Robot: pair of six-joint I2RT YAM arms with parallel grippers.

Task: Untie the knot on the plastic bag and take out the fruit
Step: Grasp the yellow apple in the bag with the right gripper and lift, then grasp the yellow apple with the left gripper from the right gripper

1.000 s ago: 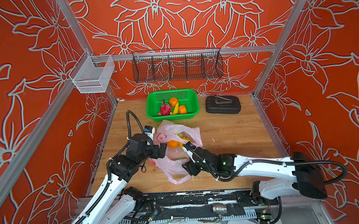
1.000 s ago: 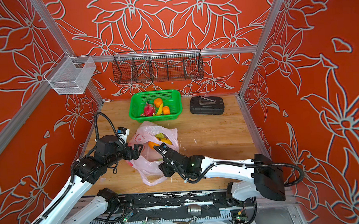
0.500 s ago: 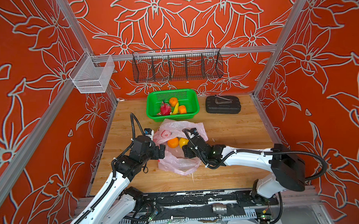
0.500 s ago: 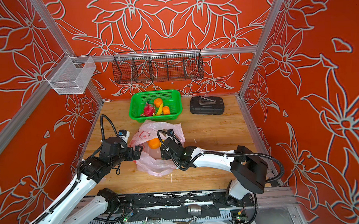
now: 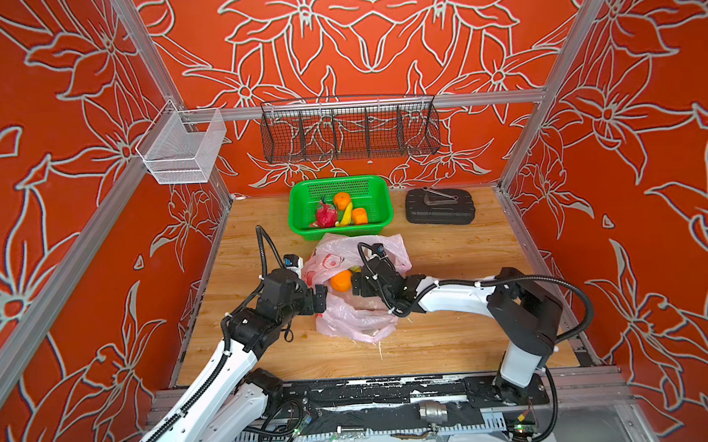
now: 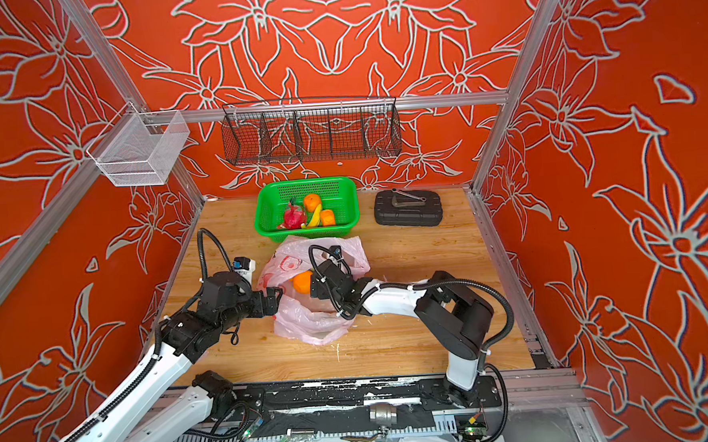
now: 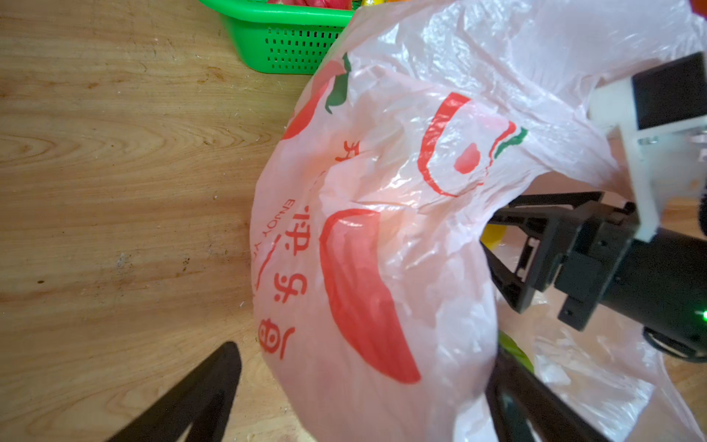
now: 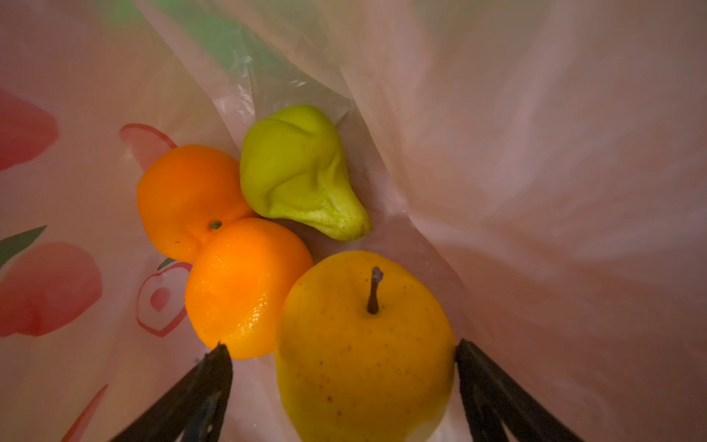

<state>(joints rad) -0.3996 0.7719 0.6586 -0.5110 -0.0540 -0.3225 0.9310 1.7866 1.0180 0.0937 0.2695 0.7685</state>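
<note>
Fruit (image 8: 245, 283) sits in the bag (image 5: 349, 322) as your right gripper (image 8: 342, 345), spread wide, straddles the yellow piece (image 8: 363, 363) and your left gripper (image 5: 323, 300), also spread, flanks the bag.

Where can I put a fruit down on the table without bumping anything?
Bare wood lies between the pink bag and the right wall, in front of the black case. More lies left of the green basket, by the left wall. The middle is crowded: the bag, left hand and right hand meet there.
</note>
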